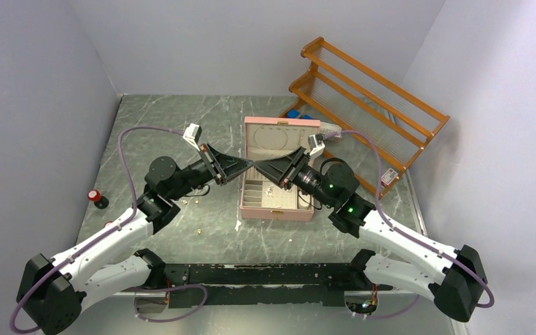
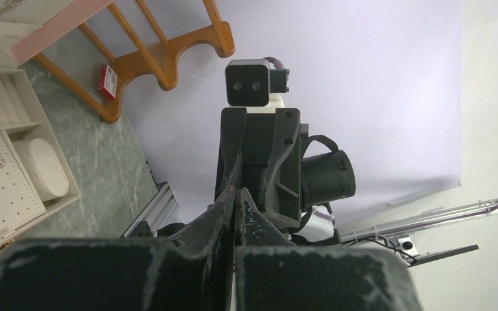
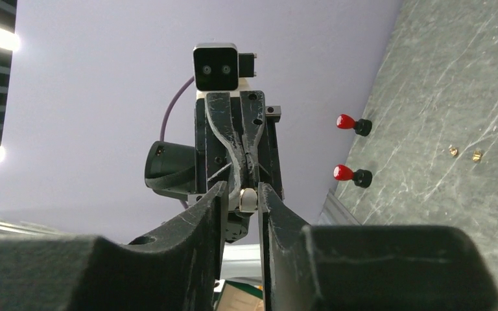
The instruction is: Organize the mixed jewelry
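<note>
Right wrist: pinching pale bead [image 3: 248, 199] in left gripper [image 3: 249, 180], right gripper [image 3: 242, 194] barely parted around it; might drop if released early.

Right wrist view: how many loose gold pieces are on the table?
2. One gold piece and a second gold piece lie close together on the table, near the view's right edge. More may lie outside this view.

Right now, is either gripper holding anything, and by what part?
The left gripper seems pinched on a small pale piece at its fingertips, between the open fingers of the right gripper. Too small to tell which part.
</note>
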